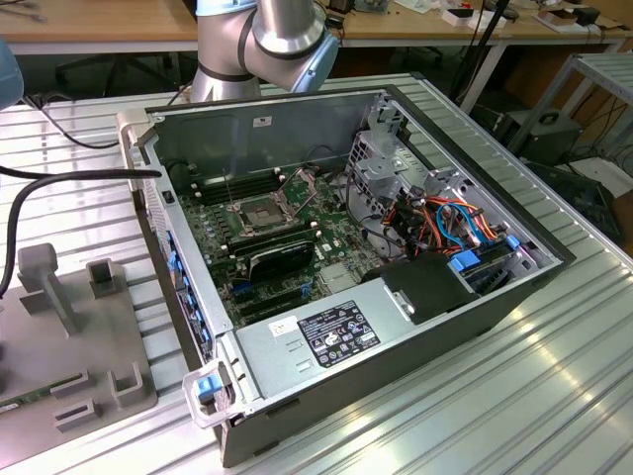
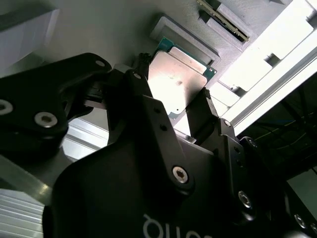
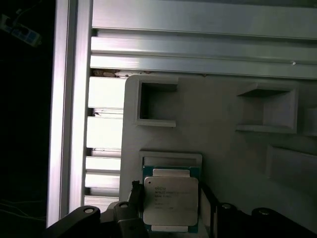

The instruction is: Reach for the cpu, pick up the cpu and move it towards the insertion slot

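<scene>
In both wrist views the gripper (image 3: 171,197) had its fingers (image 2: 199,116) pinched on two opposite edges of the cpu (image 3: 171,201), at its pocket in the grey holder tray (image 3: 223,148). We judged that so thin an edge grip could let the chip tilt or slip. The exterior view alone gave us the insertion slot (image 1: 259,212), frame plate lifted, inside the open computer case (image 1: 267,124).
</scene>
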### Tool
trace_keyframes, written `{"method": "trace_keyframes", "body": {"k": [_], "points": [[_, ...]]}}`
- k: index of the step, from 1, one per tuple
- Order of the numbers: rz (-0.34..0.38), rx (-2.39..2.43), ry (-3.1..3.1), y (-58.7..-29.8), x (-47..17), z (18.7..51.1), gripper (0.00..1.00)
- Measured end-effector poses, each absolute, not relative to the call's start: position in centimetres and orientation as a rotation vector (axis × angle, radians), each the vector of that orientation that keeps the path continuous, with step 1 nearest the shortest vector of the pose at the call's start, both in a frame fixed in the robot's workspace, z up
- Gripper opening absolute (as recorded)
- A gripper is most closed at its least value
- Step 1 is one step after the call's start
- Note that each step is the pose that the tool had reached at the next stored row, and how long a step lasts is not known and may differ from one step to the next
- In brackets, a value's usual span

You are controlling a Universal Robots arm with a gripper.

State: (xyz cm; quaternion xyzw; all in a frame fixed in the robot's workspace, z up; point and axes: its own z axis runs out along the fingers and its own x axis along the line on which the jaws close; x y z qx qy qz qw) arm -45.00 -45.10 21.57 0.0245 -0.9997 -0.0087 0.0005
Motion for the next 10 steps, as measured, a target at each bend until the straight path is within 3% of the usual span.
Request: {"method": "trace_keyframes", "body": {"k": [10], "points": [[-0.028,0.077,-3.139,-45.1,-45.0,23.1,0.55]]}}
